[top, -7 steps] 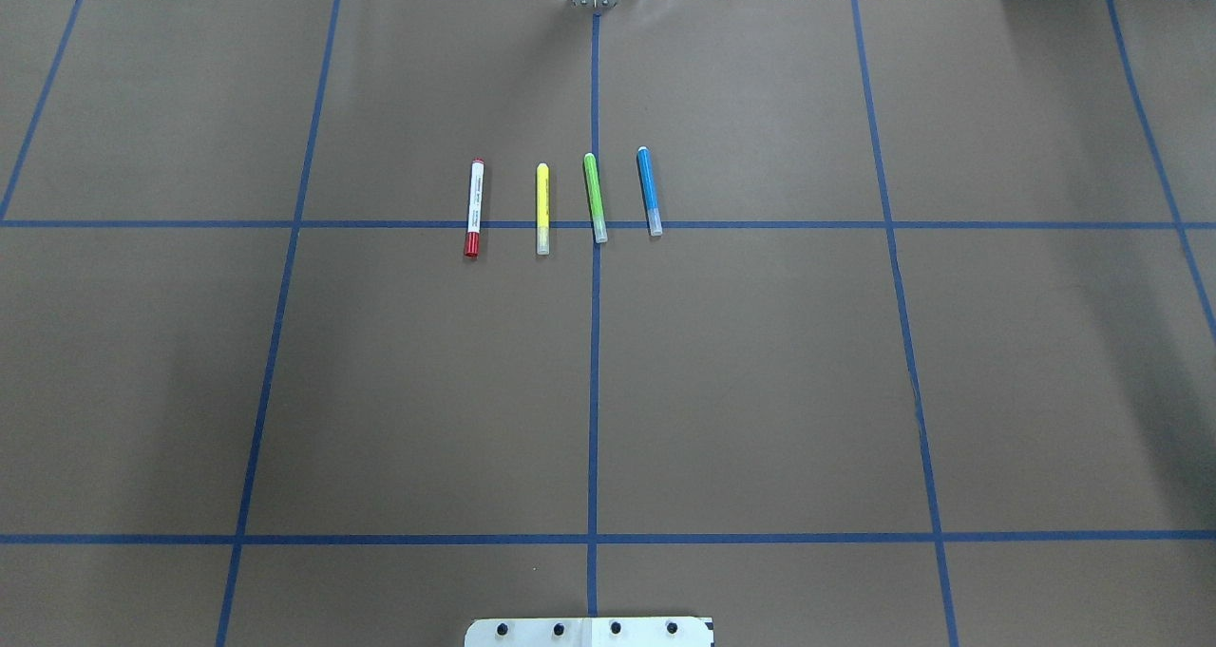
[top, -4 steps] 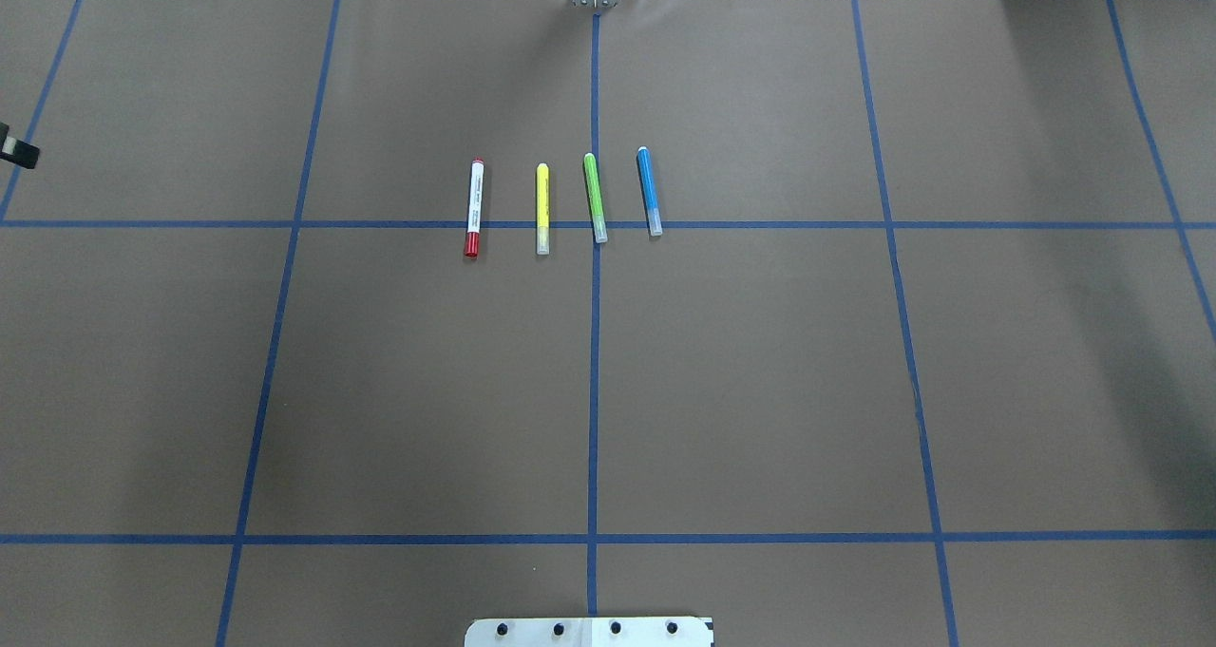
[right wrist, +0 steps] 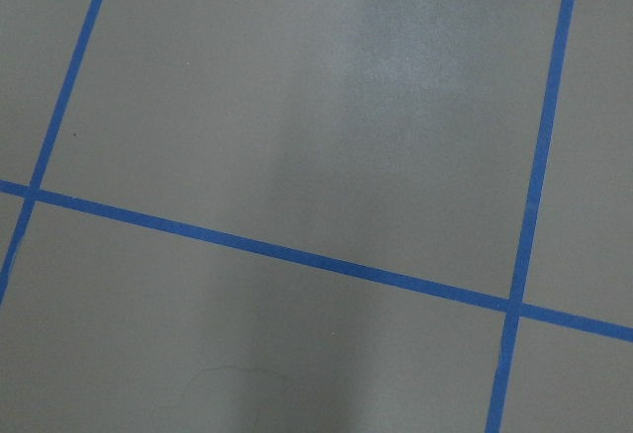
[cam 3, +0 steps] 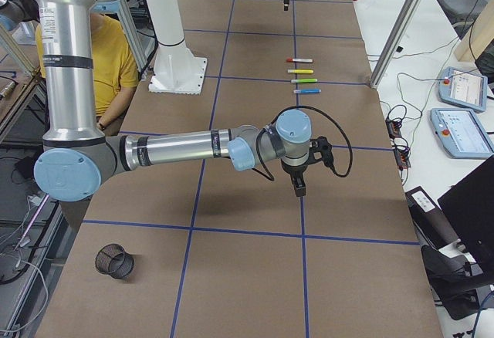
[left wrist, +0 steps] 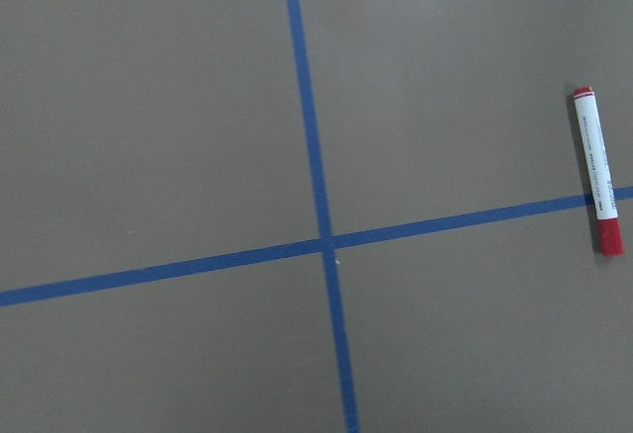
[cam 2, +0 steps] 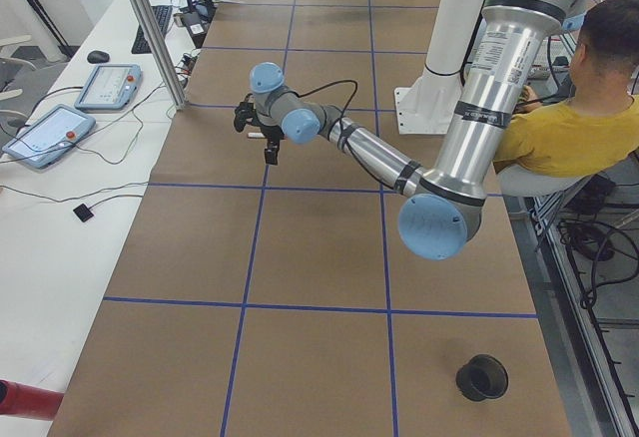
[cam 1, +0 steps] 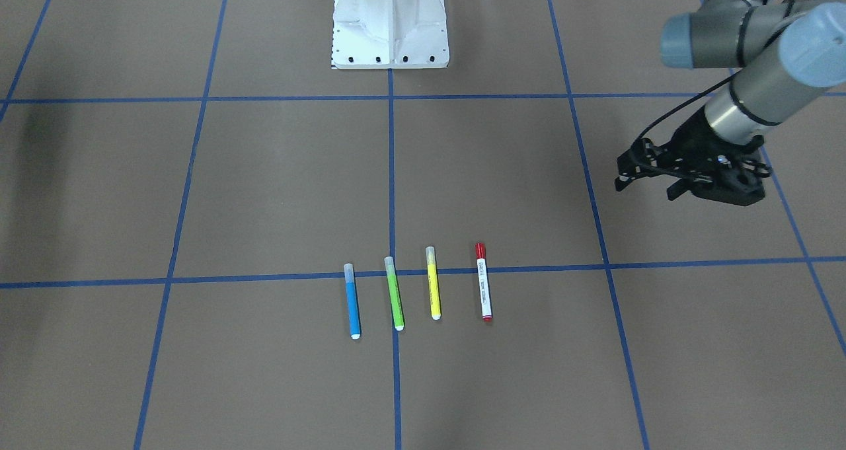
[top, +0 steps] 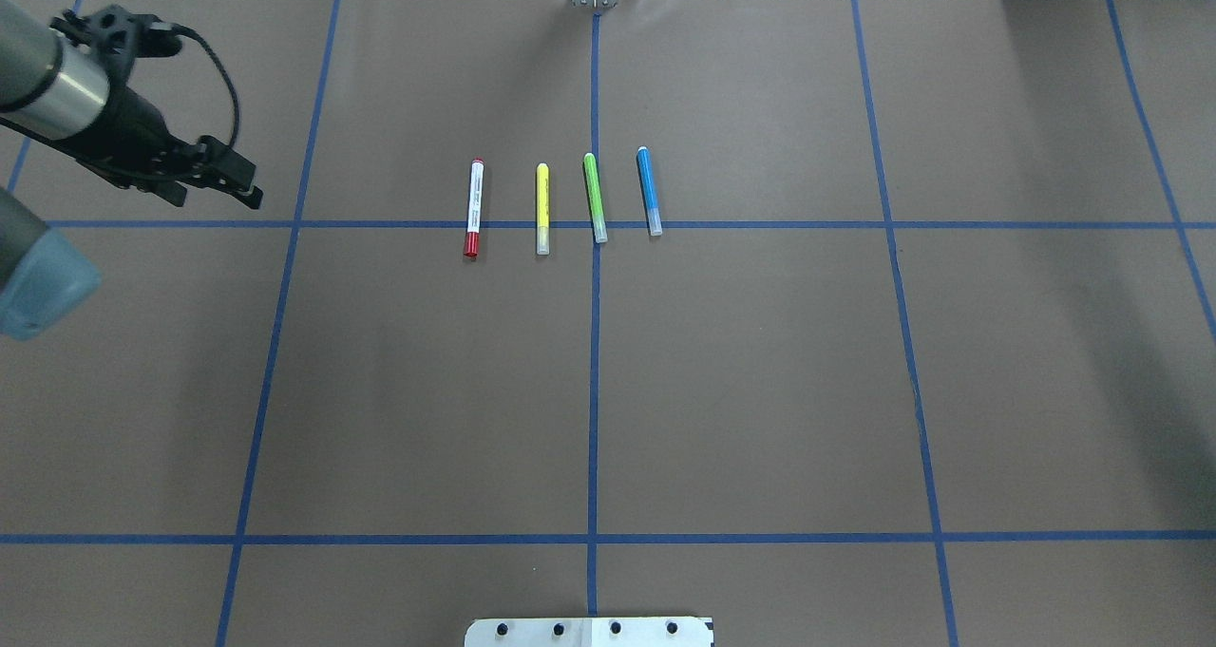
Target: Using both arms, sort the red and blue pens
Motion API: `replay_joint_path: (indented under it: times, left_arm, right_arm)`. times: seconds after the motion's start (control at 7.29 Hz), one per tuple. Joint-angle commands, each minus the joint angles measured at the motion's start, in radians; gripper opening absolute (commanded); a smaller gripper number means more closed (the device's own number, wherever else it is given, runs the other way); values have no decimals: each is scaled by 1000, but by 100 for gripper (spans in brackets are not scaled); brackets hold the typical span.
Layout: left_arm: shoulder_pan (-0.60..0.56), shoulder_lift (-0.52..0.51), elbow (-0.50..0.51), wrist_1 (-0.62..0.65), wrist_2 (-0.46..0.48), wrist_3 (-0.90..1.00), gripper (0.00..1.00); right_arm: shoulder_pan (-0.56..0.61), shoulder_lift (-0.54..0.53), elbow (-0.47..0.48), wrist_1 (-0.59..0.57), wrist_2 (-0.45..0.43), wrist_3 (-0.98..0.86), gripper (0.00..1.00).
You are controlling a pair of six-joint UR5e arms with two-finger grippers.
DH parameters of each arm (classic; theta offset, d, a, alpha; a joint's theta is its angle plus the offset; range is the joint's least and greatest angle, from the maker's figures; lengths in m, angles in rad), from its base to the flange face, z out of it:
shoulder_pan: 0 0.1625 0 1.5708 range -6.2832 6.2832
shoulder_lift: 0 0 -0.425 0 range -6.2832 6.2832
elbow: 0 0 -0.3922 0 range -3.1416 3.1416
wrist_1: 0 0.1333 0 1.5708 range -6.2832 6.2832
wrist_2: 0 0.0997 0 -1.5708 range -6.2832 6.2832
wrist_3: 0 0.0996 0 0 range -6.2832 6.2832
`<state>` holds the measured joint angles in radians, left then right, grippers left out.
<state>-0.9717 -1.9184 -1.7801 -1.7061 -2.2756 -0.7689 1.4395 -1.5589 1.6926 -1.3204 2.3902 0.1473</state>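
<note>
The left hand (top: 217, 194) has swung into the overhead view at upper left, spread wide above the surface (top: 760, 390) and well short of the red pen (top: 473, 208). The blue pen (top: 649, 192) lies unmoved at the row's far end. The right hand (cam 3: 299, 187) hangs well apart from the pens; its state cannot be told.

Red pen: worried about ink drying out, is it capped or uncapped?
Capped. The red pen shows a red cap seated on one end of its white barrel, clearest in the left wrist view.
</note>
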Motion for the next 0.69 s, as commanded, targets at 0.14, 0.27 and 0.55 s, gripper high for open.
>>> replay_joint_path:
  times: [0.14,0.27,0.55]
  left_arm:
    - [154,-231,150,108,74,-142,100]
    - [169,-288,225,106,79,-168,100]
    - [203,-376,345,99,110,-168,100]
  right_arm:
    - [-1,-4,-1,1,0,0,100]
    - [-1,-6,-1,1,0,0,100]
    - [-1,-7,-1,1,-6,-2,100]
